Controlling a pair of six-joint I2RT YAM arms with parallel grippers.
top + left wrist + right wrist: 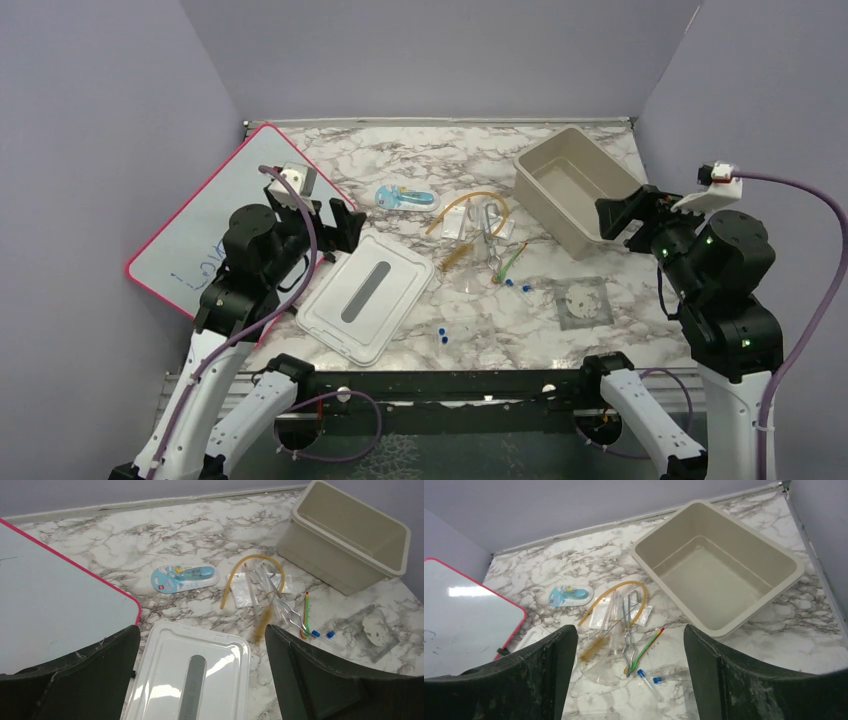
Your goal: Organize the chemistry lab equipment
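Two grippers, both spread wide and gripping nothing. Top view: my left gripper (335, 228) is hovering at 9 o'clock by the white lid (330, 310), and my right gripper (625, 222) is hovering at 3 o'clock beside the beige bin (535, 185). Amber tubing (478, 198), forceps (492, 240) and green stick (513, 262) are lying bunched near centre. Left wrist: the lid is sitting at 6 o'clock, the bunch just right of centre. Right wrist: the bin is filling 1 o'clock; the forceps are lying across the tubing loop, with the green stick just beside them at 7 o'clock of the bin.
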